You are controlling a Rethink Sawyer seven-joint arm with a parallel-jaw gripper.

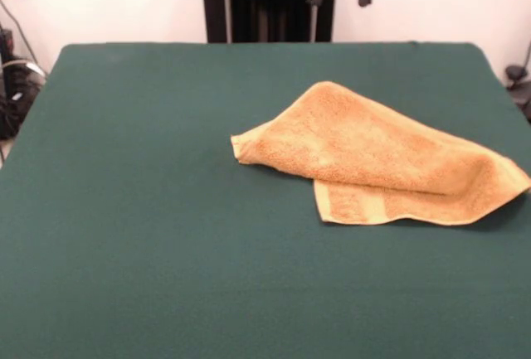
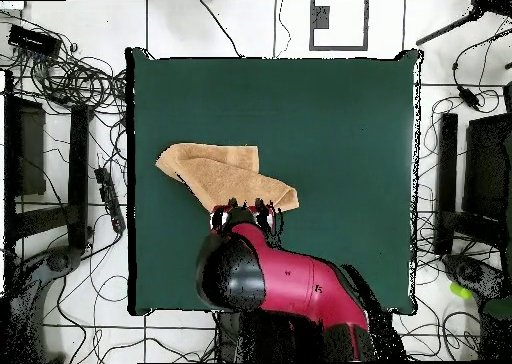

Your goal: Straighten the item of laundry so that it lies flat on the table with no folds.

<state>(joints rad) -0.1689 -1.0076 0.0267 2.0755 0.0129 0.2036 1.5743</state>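
Folded towel (image 1: 377, 156) lies on the table (image 1: 166, 235) near one side edge; the gripper (image 2: 242, 216) is over its edge, finger state unclear.

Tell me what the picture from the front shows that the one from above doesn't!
Only the front view shows a flat woven band on the towel's lower layer. It also shows the black pedestal behind the table.

Only the overhead view shows the red arm reaching over the table's edge beside the towel, plus cables on the floor around the table.

Both show the orange-tan towel lying folded on the green table.
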